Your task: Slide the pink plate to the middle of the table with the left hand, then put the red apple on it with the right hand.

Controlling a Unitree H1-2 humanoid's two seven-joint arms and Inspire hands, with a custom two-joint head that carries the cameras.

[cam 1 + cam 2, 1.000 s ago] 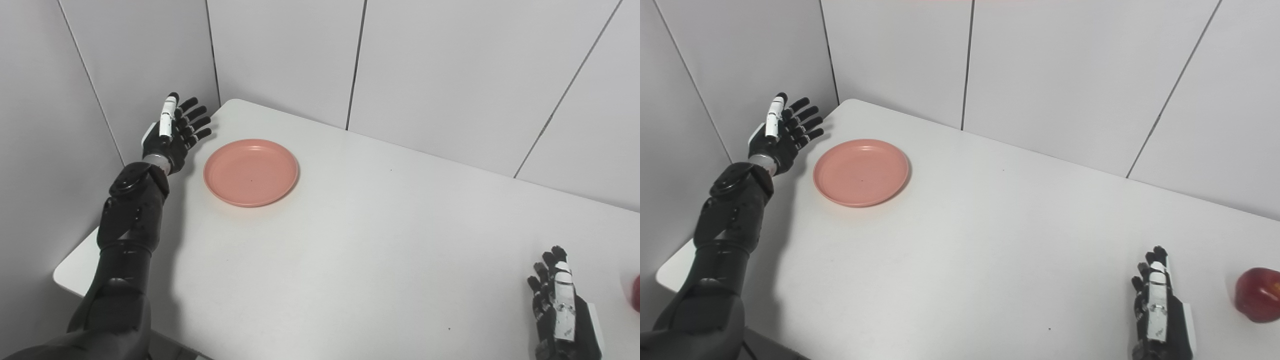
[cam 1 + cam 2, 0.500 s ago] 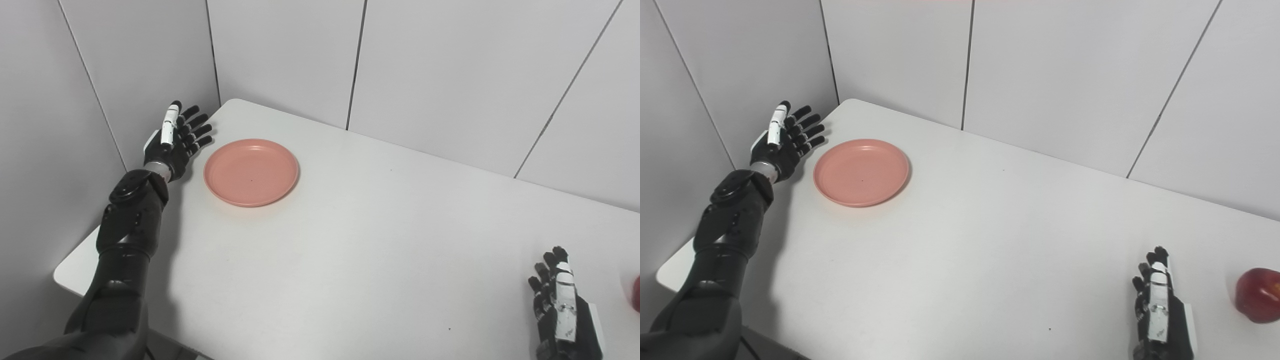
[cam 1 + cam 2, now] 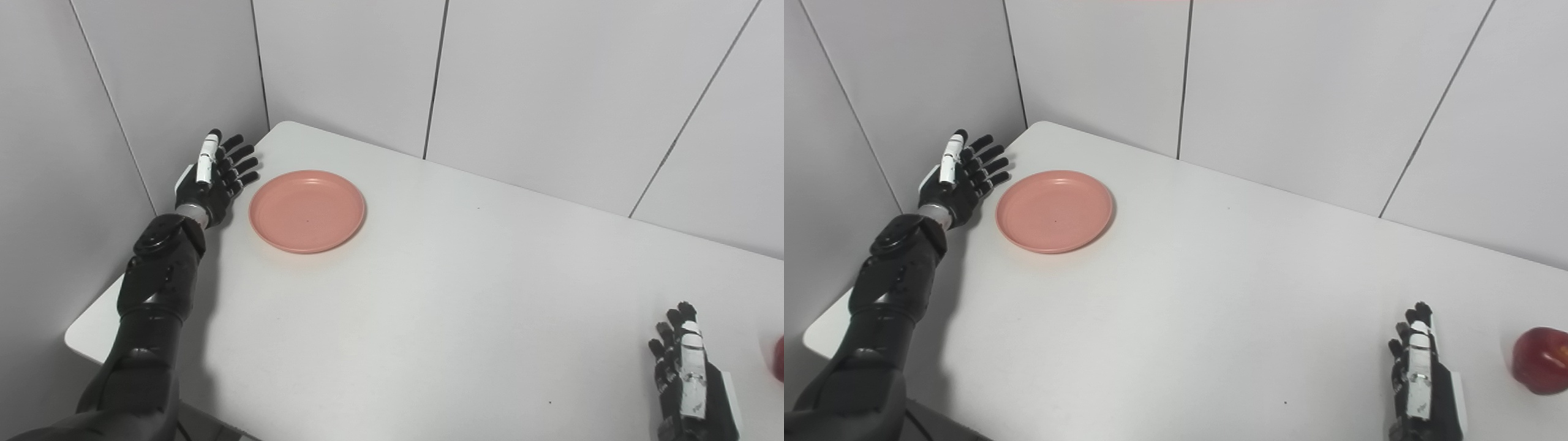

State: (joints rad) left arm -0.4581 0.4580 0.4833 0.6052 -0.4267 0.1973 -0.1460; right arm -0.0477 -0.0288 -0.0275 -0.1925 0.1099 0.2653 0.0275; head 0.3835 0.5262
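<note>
Fingers (image 3: 989, 166) of left hand (image 3: 958, 180) spread, empty, just beside round smooth pink plate (image 3: 1054, 211) on matte white tabletop (image 3: 1213, 294). Right hand (image 3: 1421, 380) open, empty, near glossy red apple (image 3: 1540, 360).

light: bright, even, diffuse from overhead | shadows: soft, my left arm (image 3: 160, 269) throws one rightward on the table (image 3: 429, 294), thin one under the plate (image 3: 306, 211) near rim | glare: none (white surfaces near washed out) | focus: sharp both views | red apple (image 3: 778, 359) cut off at left-eye view's edge
</note>
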